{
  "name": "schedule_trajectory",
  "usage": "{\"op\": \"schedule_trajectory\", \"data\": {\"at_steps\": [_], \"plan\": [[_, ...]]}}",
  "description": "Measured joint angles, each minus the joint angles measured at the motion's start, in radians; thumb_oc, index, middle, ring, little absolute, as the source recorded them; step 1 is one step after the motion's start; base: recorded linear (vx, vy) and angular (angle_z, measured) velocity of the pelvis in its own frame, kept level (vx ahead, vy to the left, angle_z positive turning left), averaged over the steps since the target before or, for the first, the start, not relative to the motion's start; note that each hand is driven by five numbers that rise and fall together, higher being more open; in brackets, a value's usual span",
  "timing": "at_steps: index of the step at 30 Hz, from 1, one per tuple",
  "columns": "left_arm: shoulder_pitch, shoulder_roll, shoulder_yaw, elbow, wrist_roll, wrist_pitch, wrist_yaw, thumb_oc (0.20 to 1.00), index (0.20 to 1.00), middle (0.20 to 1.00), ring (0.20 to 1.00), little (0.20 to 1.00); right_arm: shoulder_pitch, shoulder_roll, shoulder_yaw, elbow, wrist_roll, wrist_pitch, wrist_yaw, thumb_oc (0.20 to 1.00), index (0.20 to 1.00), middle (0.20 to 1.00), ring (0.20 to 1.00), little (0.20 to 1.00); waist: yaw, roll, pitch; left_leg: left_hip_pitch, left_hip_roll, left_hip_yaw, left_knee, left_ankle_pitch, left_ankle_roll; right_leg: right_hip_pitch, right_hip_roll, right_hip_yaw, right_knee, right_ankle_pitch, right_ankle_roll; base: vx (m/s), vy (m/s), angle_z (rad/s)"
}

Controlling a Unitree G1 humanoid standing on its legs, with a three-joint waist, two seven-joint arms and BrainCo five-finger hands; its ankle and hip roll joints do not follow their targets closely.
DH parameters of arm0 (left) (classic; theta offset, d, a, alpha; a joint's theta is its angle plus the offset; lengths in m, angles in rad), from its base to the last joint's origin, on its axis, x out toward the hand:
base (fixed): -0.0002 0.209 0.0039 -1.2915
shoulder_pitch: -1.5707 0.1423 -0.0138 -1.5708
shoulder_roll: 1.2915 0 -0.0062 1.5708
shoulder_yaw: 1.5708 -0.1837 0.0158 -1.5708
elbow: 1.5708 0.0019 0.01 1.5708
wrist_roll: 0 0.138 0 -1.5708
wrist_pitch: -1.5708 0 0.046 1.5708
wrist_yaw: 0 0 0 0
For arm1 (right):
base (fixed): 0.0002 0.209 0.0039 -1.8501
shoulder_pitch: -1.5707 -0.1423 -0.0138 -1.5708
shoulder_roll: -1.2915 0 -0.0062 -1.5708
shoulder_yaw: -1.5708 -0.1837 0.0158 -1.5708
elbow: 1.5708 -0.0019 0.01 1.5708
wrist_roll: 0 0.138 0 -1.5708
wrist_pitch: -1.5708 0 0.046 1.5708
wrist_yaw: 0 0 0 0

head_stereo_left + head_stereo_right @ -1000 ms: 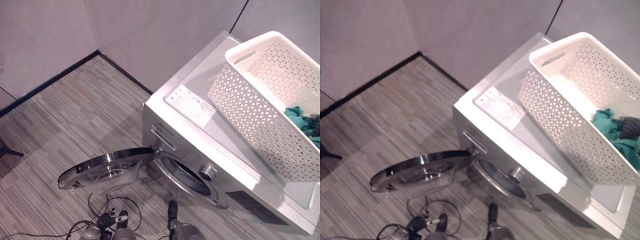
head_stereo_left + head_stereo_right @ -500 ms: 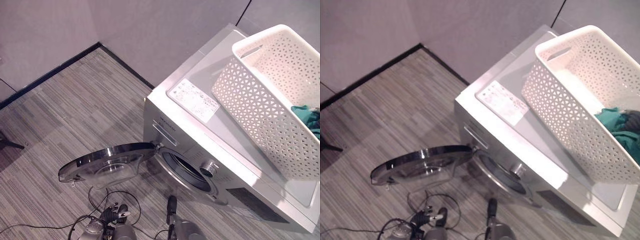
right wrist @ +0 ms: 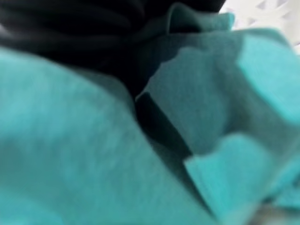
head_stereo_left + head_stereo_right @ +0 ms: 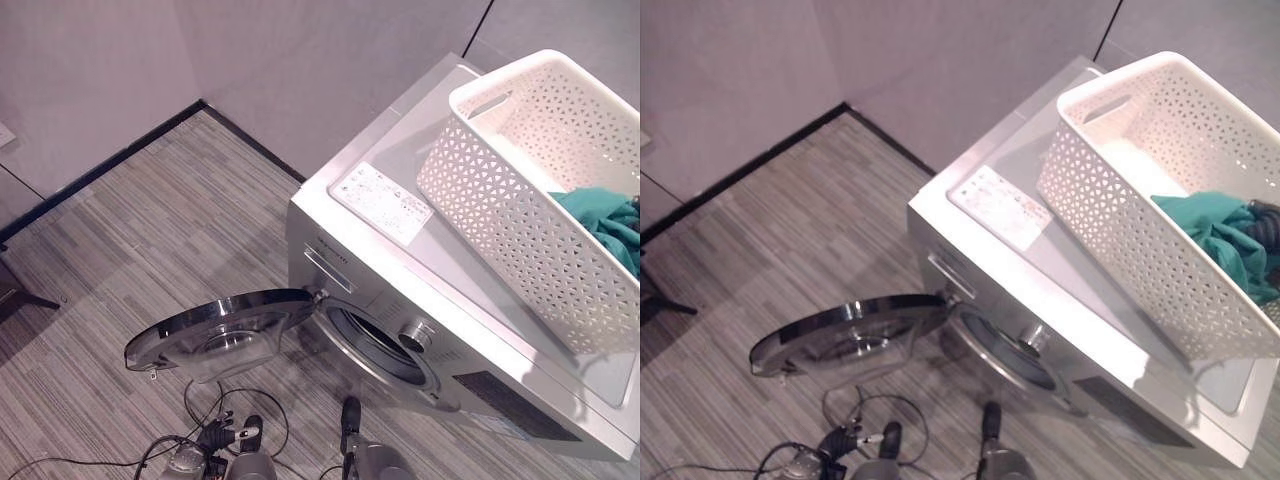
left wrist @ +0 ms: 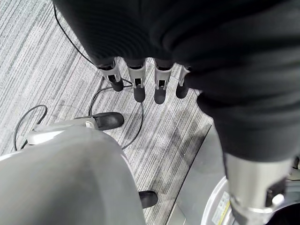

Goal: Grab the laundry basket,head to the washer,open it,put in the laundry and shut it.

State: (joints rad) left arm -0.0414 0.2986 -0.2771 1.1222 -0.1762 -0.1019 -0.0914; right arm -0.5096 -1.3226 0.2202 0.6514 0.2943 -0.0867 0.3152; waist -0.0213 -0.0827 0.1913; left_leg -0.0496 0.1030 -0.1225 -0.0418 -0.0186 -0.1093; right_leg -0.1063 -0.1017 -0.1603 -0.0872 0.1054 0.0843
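Left eye view puts the silver front-loading washing machine [image 4: 400,330] in the lower right of the frame, its round chrome-rimmed glass door [image 4: 225,330] swung wide and lying almost flat toward the lower left, so the dark drum opening [image 4: 375,345] is exposed. On the machine's flat top, in the upper right, sits the white perforated plastic laundry basket [image 4: 520,190], and inside it, at the right edge of the frame, lies the crumpled teal cloth [image 4: 1215,235] with our black right hand [image 4: 1265,215] touching it.

We judge the carrying and the door opening done; the step in hand is loading the laundry.

Left wrist view shows our left hand [image 5: 140,82] hanging over the striped grey floor [image 5: 42,61] with its fingers straight and relaxed, holding nothing. Right wrist view is pressed close against folds of the same teal fabric [image 3: 201,108], so the right hand seems to be down in the basket among the clothes, but we cannot tell whether its fingers have closed on anything.

Next, as we read it, the right hand needs a lift clear of the basket wall and a lowering sweep toward the drum opening at the lower centre of the frame
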Motion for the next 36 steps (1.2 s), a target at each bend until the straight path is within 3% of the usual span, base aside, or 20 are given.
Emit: {"op": "schedule_trajectory", "data": {"at_steps": [7, 10, 15, 19, 22, 27, 36], "plan": [[0.005, -0.011, 0.001, 0.067, 0.040, -0.006, 0.001, 1.000, 1.000, 1.000, 1.000, 1.000, -0.023, 0.013, -0.059, -0.027, 0.222, -0.033, -0.056, 0.200, 0.200, 0.200, 0.200, 0.200, 0.002, -0.009, -0.047, 0.038, 0.003, 0.016, -0.014, 0.000, 0.001, 0.022, 0.002, 0.014, 0.000, 0.001, -0.001, 0.03, 0.021, -0.07], [0.015, -0.008, 0.001, 0.077, 0.062, -0.006, 0.009, 1.000, 1.000, 1.000, 1.000, 1.000, -0.059, 0.047, -0.108, -0.041, 0.335, -0.069, -0.122, 0.200, 0.200, 0.200, 0.200, 0.200, 0.003, -0.024, -0.096, 0.070, 0.005, 0.025, -0.037, 0.002, 0.007, 0.040, 0.001, 0.018, 0.000, -0.002, -0.001, 0.04, 0.022, -0.05], [0.026, -0.005, 0.000, 0.076, 0.070, -0.006, 0.023, 1.000, 1.000, 1.000, 1.000, 1.000, -0.084, 0.056, -0.138, -0.055, 0.368, -0.106, -0.195, 0.200, 0.200, 0.200, 0.200, 0.200, 0.004, -0.053, -0.143, 0.086, 0.006, 0.025, -0.048, 0.004, 0.014, 0.056, 0.005, 0.019, -0.001, -0.008, 0.001, 0.01, 0.017, 0.00], [0.033, -0.004, 0.001, 0.077, 0.075, -0.005, 0.039, 1.000, 1.000, 1.000, 1.000, 1.000, -0.142, 0.059, -0.138, -0.056, 0.360, -0.116, -0.253, 0.200, 0.200, 0.200, 0.200, 0.200, 0.004, -0.053, -0.159, 0.095, 0.005, 0.027, -0.048, 0.001, 0.019, 0.059, 0.003, 0.020, -0.001, -0.010, 0.002, 0.00, 0.044, -0.01], [0.036, -0.005, 0.004, 0.080, 0.076, -0.002, 0.055, 1.000, 1.000, 1.000, 1.000, 1.000, -0.229, 0.088, -0.136, -0.070, 0.306, -0.126, -0.383, 0.200, 0.200, 0.200, 0.200, 0.200, 0.008, -0.041, -0.166, 0.103, 0.005, 0.025, -0.048, -0.001, 0.022, 0.072, 0.004, 0.020, -0.001, -0.012, 0.003, -0.01, 0.041, 0.02], [0.040, -0.018, 0.037, 0.079, 0.076, 0.006, 0.086, 1.000, 1.000, 1.000, 1.000, 1.000, -0.227, 0.094, -0.172, -0.182, 0.183, -0.135, -0.490, 0.200, 0.200, 0.200, 0.200, 0.200, 0.009, -0.025, -0.171, 0.109, 0.002, 0.023, -0.048, -0.001, 0.022, 0.074, 0.000, 0.017, 0.000, -0.012, 0.003, -0.01, 0.059, 0.02], [0.038, -0.036, 0.069, 0.076, 0.080, 0.017, 0.116, 1.000, 1.000, 1.000, 1.000, 1.000, -0.160, 0.093, -0.436, -0.443, -0.180, -0.106, -0.745, 0.200, 0.200, 0.200, 0.200, 0.200, 0.006, -0.007, -0.167, 0.137, -0.009, 0.025, -0.049, -0.005, 0.028, 0.105, -0.009, 0.019, 0.000, -0.017, 0.005, -0.03, 0.078, 0.00]]}}
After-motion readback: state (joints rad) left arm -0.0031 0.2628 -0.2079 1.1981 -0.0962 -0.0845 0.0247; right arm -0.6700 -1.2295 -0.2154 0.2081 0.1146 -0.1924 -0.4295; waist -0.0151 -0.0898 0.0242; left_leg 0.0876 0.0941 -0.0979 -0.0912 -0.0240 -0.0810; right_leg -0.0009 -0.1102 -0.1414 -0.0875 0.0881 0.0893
